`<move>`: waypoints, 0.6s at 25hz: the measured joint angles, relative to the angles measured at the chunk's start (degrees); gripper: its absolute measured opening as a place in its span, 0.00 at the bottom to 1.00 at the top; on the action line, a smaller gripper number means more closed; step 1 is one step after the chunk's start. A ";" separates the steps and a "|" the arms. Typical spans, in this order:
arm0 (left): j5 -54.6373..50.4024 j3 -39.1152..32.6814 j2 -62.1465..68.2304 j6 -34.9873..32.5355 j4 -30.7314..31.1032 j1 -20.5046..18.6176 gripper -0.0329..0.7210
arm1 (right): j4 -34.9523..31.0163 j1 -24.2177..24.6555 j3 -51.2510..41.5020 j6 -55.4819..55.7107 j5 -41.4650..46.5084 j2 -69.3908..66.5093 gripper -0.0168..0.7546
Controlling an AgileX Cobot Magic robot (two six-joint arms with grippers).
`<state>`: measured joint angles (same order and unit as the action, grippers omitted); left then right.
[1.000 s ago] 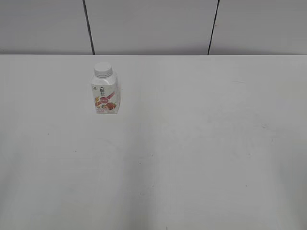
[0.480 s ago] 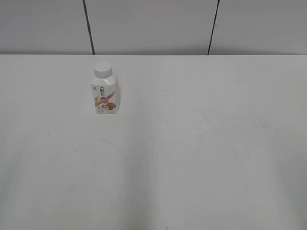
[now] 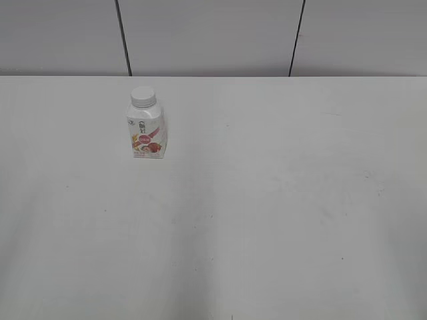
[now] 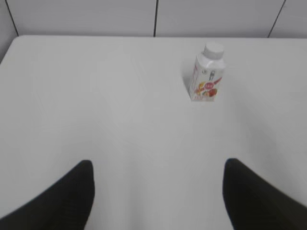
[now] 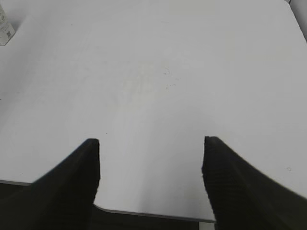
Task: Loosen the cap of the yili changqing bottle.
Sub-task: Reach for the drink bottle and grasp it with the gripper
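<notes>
The yili changqing bottle (image 3: 147,133) stands upright on the white table at the back left, with its white cap (image 3: 143,97) on the neck. It also shows in the left wrist view (image 4: 208,76), with the cap (image 4: 213,49) on top, far ahead and to the right of my left gripper (image 4: 158,167), which is open and empty. My right gripper (image 5: 151,143) is open and empty over the table's near edge; only a corner of the bottle (image 5: 5,28) shows at that view's top left. Neither gripper shows in the exterior view.
The white table (image 3: 267,200) has faint scuff marks on the right half. A grey panelled wall (image 3: 213,33) runs behind its far edge. The table's near edge (image 5: 158,214) lies just below my right gripper.
</notes>
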<state>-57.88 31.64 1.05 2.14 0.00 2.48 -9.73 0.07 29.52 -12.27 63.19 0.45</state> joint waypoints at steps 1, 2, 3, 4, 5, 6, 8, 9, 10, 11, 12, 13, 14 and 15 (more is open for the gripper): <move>1.32 0.73 1.07 -0.40 0.00 0.00 0.72 | -0.05 0.00 0.00 0.00 0.00 0.00 0.71; 3.13 1.32 2.11 -1.11 0.00 0.00 0.72 | -0.05 0.00 0.00 0.00 0.00 0.00 0.71; 5.21 1.64 3.54 -2.14 0.00 0.00 0.72 | -0.05 0.00 0.00 0.00 0.00 0.00 0.71; 7.27 1.88 4.84 -2.78 0.00 0.00 0.72 | -0.05 0.00 0.00 0.00 0.00 0.00 0.71; 9.14 1.93 6.53 -3.33 0.00 0.00 0.72 | -0.05 0.00 0.00 0.00 0.00 0.00 0.71; 11.69 1.93 8.41 -3.81 0.00 0.00 0.72 | -0.05 0.00 0.00 0.00 0.00 0.00 0.71; 16.71 1.93 12.34 -4.30 0.00 0.00 0.72 | -0.05 0.00 0.00 0.00 0.00 0.00 0.71; 19.45 1.93 13.99 -4.35 0.00 0.00 0.72 | -0.05 0.00 0.00 0.00 0.00 0.00 0.71; 22.89 1.93 15.85 -4.42 0.00 0.00 0.72 | -0.05 0.00 0.00 0.00 0.00 0.00 0.71; 26.37 1.93 17.75 -4.49 0.00 0.00 0.72 | -0.05 0.00 0.00 0.00 0.00 0.00 0.71; 29.25 1.93 19.45 -4.49 0.58 0.00 0.72 | -0.05 0.00 0.00 0.00 0.00 0.00 0.71; 32.65 1.93 21.58 -4.54 0.67 0.00 0.72 | -0.05 0.00 0.00 0.00 0.00 0.00 0.71; 35.80 1.93 23.52 -4.59 0.86 0.00 0.72 | -0.05 0.00 0.00 0.00 0.00 0.00 0.71; 38.21 1.93 26.40 -4.59 1.03 0.00 0.72 | -0.05 0.00 0.00 0.00 0.00 0.00 0.71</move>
<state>-19.67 33.58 27.45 -2.46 1.03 2.48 -9.78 0.07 29.52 -12.27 63.19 0.45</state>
